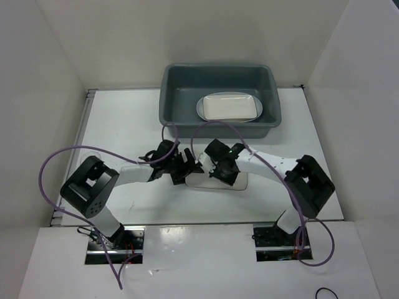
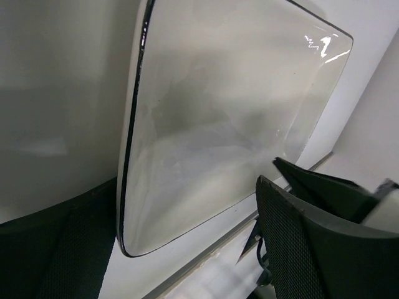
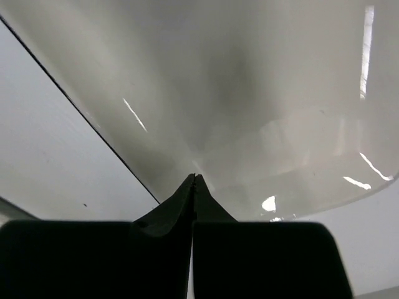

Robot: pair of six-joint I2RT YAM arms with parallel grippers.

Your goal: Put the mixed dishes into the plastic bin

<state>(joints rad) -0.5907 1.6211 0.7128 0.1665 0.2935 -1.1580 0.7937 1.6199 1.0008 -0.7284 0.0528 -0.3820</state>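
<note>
Above the table [image 1: 124,124], arms meet at a plate [image 1: 212,182]: left gripper [image 2: 190,184] wide, right gripper [image 3: 194,179] closed.

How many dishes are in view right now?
2 for sure: one dish inside the grey bin, possibly two stacked, and one plate on the table between the left claw and right claw. Others may be hidden.

Closed right end effector [image 3: 194,182] apparently touches the plate [image 3: 249,93].
</note>
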